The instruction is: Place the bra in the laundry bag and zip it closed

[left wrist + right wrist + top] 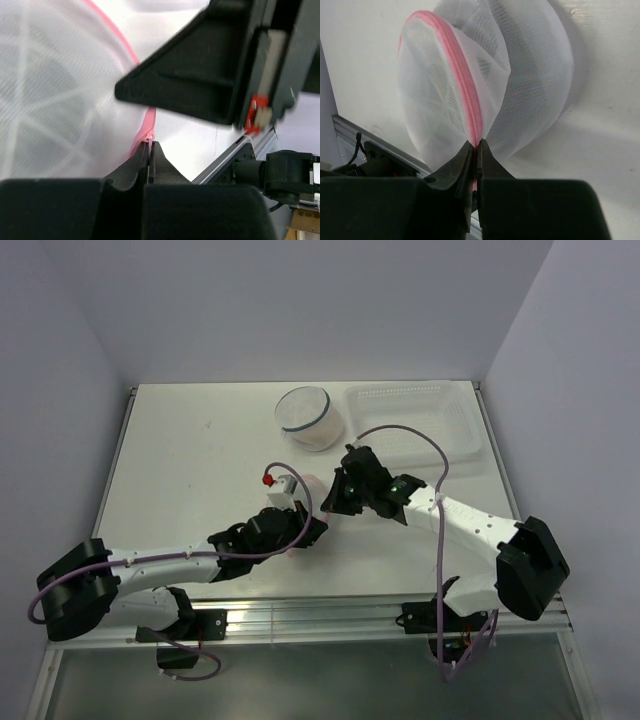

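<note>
Within right claw (476, 146), laundry bag zipper (464, 85)

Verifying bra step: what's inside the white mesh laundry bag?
Through the white mesh laundry bag, only pale overlapping folds show; no bra can be made out.

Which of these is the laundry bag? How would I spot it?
Look at the middle of the white table, where the left claw and right claw meet. The bag is the white mesh pouch pinched between them; only it has a pink zip.
</note>
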You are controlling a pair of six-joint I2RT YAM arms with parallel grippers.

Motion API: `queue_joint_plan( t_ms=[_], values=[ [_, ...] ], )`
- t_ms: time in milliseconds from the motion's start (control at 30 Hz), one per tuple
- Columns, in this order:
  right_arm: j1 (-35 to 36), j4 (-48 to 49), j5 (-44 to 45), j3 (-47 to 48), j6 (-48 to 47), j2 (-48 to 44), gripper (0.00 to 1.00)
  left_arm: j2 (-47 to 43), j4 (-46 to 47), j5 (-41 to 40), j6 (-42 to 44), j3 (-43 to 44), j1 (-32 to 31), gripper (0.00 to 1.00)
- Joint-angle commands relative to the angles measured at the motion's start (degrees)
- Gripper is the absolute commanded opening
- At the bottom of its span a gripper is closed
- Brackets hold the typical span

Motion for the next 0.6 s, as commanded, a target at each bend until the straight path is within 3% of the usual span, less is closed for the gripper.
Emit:
queue_joint_plan(
  t_ms=[0, 567],
  values=[
    [-3.0, 0.7, 0.5, 5.6, -4.3, 3.1, 0.03, -6.0, -0.7, -0.2, -0.7, -3.5, -0.2, 0.0],
    [-10.0, -4.5, -3.9, 24.2, -18.0, 20.0, 0.0, -32.3, -18.3, -7.2, -7.5, -18.2, 4.0, 0.0]
  ],
)
